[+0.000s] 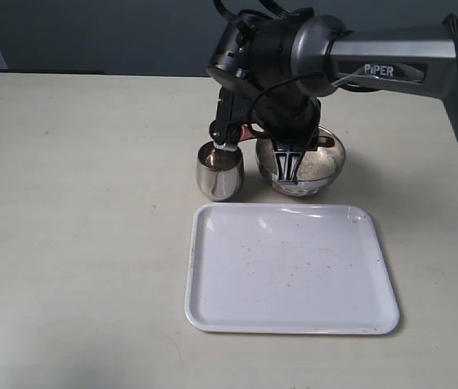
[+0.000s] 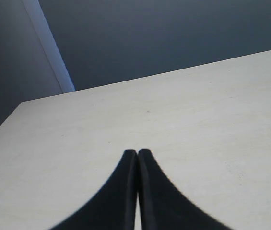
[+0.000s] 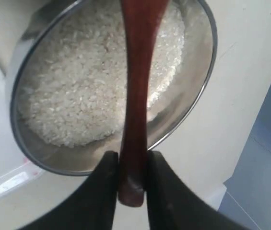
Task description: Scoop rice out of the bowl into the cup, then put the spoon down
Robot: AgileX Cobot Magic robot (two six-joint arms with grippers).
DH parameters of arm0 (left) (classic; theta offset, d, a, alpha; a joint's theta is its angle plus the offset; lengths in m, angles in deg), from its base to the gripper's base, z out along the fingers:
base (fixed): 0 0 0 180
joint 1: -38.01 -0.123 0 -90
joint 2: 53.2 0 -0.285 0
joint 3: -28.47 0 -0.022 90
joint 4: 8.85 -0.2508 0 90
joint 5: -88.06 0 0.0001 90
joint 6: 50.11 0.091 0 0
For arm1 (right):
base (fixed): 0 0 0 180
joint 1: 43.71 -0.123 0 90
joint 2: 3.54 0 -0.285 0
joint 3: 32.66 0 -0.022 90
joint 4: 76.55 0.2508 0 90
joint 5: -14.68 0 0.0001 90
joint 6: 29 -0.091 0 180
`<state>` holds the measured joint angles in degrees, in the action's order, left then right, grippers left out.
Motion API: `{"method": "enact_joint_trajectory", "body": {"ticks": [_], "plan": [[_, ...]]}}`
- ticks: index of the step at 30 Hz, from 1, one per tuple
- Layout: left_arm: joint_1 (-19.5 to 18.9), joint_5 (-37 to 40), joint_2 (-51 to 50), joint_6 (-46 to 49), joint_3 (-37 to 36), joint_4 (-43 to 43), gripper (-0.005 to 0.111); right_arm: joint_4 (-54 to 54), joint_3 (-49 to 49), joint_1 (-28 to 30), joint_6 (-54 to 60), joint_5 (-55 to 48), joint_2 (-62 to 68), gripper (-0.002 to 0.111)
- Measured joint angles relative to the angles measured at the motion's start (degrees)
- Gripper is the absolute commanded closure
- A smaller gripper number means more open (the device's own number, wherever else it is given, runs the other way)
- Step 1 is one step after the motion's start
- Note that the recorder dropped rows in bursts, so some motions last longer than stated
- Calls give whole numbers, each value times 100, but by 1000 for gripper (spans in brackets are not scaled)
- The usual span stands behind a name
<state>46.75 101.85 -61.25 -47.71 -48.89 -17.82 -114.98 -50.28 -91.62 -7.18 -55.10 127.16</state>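
Note:
My right gripper point(image 3: 131, 155) is shut on the end of the spoon's point(image 3: 135, 96) dark reddish-brown handle. The handle runs out over the steel bowl point(image 3: 207, 72), which holds a bed of white rice point(image 3: 77, 96); the spoon's scoop end is out of the frame. In the exterior view this gripper point(image 1: 288, 166) hangs over the bowl point(image 1: 330, 158), and the arm hides most of the spoon. The small steel cup point(image 1: 219, 174) stands just left of the bowl. My left gripper point(image 2: 137, 152) is shut on nothing, above bare table.
A white rectangular tray point(image 1: 293, 275) lies on the table just in front of the cup and bowl, with a few specks on it. Its corner point(image 3: 5, 182) shows beside the bowl in the right wrist view. The right arm point(image 1: 374, 69) reaches in from the right.

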Motion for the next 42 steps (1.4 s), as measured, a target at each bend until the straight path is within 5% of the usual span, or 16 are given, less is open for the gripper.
{"method": "enact_joint_trajectory", "body": {"ticks": [42], "plan": [[0, 0, 0, 0, 0, -30, 106, -514, 0, -181, -472, 0, 0, 109]]}}
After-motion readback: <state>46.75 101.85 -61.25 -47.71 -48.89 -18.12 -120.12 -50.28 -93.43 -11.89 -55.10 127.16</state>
